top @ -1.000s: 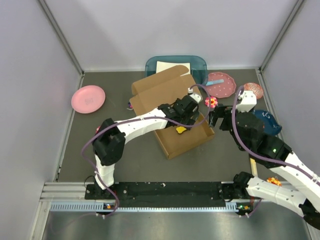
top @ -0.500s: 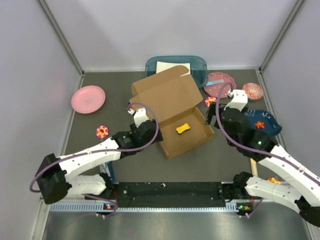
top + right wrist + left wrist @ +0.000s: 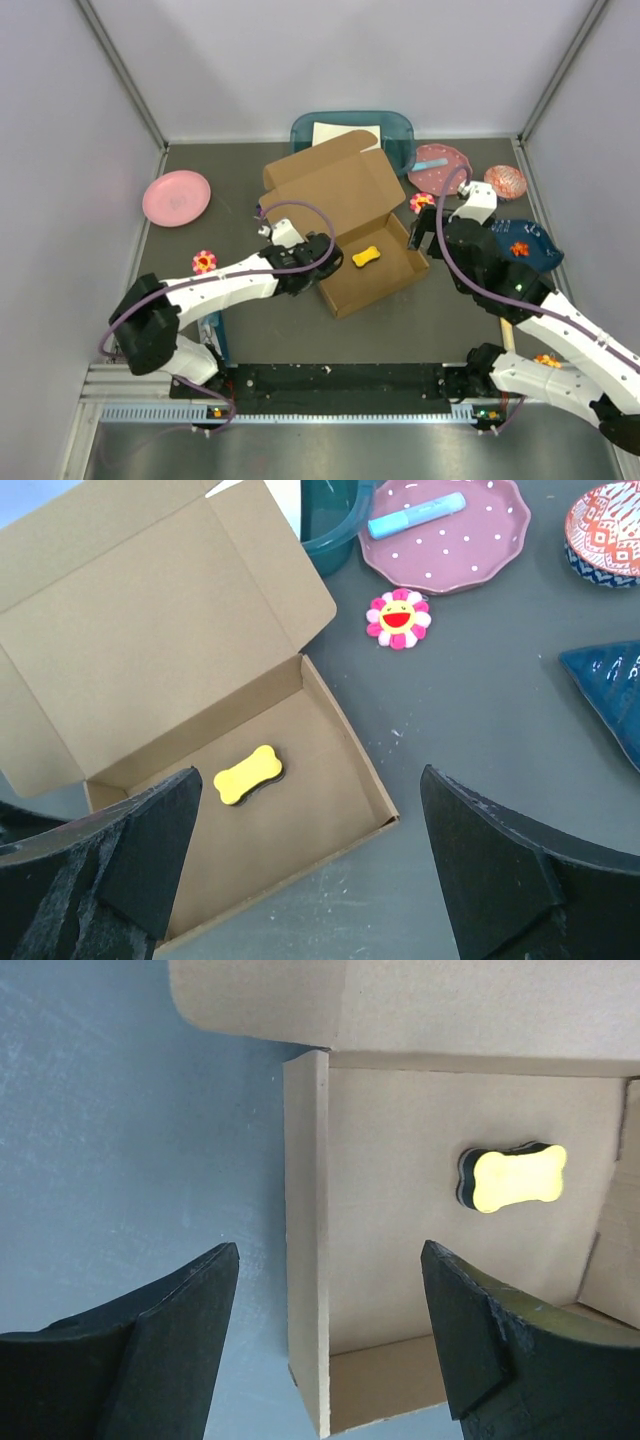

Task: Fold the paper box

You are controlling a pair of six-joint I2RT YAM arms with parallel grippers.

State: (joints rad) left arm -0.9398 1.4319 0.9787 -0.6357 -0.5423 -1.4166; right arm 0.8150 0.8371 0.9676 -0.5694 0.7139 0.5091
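The paper box (image 3: 330, 190) lies mid-table, a brown cardboard tray with its lid laid open toward the back. A yellow bone-shaped piece (image 3: 367, 257) rests on the tray floor. My left gripper (image 3: 322, 262) is open at the tray's left wall. In the left wrist view the left gripper (image 3: 330, 1250) straddles that upright wall of the box (image 3: 305, 1210), with the yellow piece (image 3: 512, 1178) further in. My right gripper (image 3: 418, 232) is open above the tray's right side. The right wrist view has the right gripper (image 3: 310, 775) over the box (image 3: 150, 630) and the yellow piece (image 3: 250, 773).
A teal bin (image 3: 400, 125) stands behind the lid. A pink plate (image 3: 177, 197) is at far left, with a flower toy (image 3: 204, 262) nearer. At right are a dotted plate (image 3: 440, 170) with a blue marker (image 3: 415, 515), another flower (image 3: 398, 618), a patterned bowl (image 3: 506, 180) and a dark blue dish (image 3: 535, 245).
The left arm drew back off the box to the left, then swung right again to the tray's left wall. The right gripper edged slightly toward the box. The box has not moved.
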